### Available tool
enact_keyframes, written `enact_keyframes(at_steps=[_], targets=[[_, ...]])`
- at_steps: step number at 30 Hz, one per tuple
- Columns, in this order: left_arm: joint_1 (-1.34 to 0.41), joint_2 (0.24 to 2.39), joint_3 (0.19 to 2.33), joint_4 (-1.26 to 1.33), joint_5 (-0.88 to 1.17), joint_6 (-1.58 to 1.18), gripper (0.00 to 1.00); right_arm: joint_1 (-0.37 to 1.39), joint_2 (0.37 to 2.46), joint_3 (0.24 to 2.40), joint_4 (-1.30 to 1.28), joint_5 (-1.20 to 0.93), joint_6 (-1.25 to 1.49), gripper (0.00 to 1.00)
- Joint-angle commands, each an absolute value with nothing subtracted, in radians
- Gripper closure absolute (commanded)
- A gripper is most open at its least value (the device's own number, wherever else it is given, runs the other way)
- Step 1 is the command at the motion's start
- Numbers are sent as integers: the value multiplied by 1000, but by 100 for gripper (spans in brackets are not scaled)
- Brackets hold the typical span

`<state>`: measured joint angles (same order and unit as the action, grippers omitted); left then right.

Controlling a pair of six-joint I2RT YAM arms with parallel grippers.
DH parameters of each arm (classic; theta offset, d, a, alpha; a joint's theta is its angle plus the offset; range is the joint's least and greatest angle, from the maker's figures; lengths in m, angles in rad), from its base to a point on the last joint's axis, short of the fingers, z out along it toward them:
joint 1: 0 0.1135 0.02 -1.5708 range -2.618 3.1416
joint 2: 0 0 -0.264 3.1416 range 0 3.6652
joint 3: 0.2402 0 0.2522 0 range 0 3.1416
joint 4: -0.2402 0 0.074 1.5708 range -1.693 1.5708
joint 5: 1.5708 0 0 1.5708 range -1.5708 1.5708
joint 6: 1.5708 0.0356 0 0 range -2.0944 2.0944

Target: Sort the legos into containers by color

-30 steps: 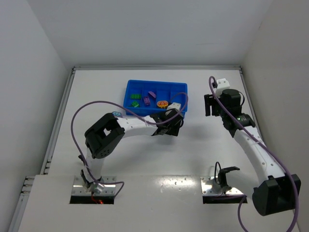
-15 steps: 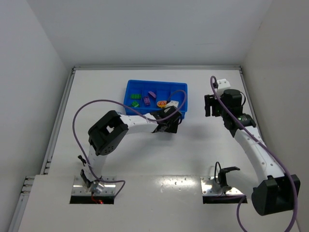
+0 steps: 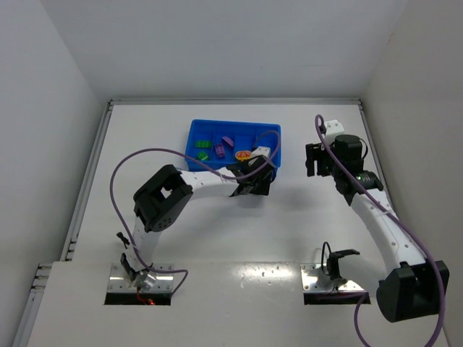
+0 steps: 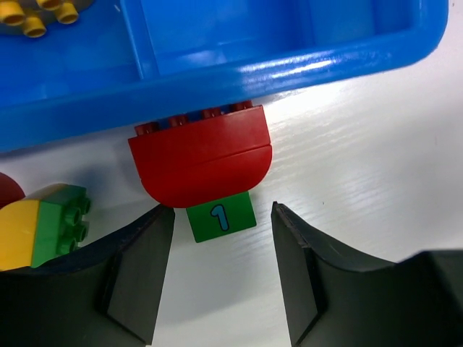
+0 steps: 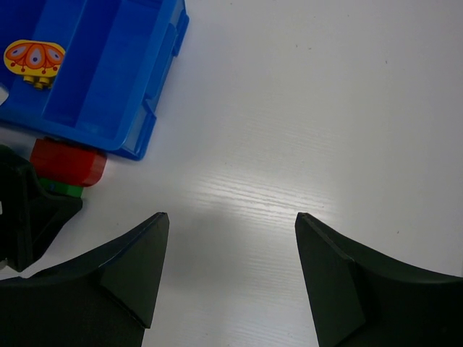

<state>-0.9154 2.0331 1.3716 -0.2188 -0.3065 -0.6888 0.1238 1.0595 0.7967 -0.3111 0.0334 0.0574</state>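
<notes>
The red-and-green lego [image 4: 206, 163] lies on the table [image 4: 376, 181], outside the containers, its red studs pressed against the near outer wall of the blue tray [image 4: 289, 69], and a yellow-and-green lego [image 4: 47, 224] sits just beside it. The left gripper [image 4: 221, 235] is lined up on it, spread wide and holding nothing, its tips just reaching either side of the green end marked 1. This looks like the approach to a pick, and the next move calls for closing on the green end. The right gripper [image 5: 230, 224] hangs released and empty over the table beyond the tray's corner.
</notes>
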Motion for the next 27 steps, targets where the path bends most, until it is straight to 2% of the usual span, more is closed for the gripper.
enact_keyframes(at_steps=[1,2,9,12,18,19,23,25,26,27], targets=[[-917,2052,1420,-193,-350,-704,38,118,1058,795,-291,14,78,28],[-917,2063,1420,-193,-359,-704,38,118,1058,795,-291,14,78,28],[-908,2086,1459,-202,-379,-695,55,118,1058,785,-291,5,78,28],[-908,2095,1459,-202,-388,-684,74,109,1058,785,-291,5,78,28],[-908,1981,1353,-164,-315,-605,93,109,1058,776,-291,-44,78,28],[-908,1947,1321,-146,-292,-554,100,109,1058,776,-291,-78,78,24],[-908,1751,1158,-88,-146,-411,100,100,1068,811,-322,-225,69,17],[-899,1627,1039,-75,-118,-320,100,89,1077,840,-340,-396,112,15],[-899,1588,1039,-75,-118,-290,100,89,1091,841,-341,-397,132,15],[-899,1550,1014,-75,-106,-253,100,89,1101,856,-341,-513,152,13]])
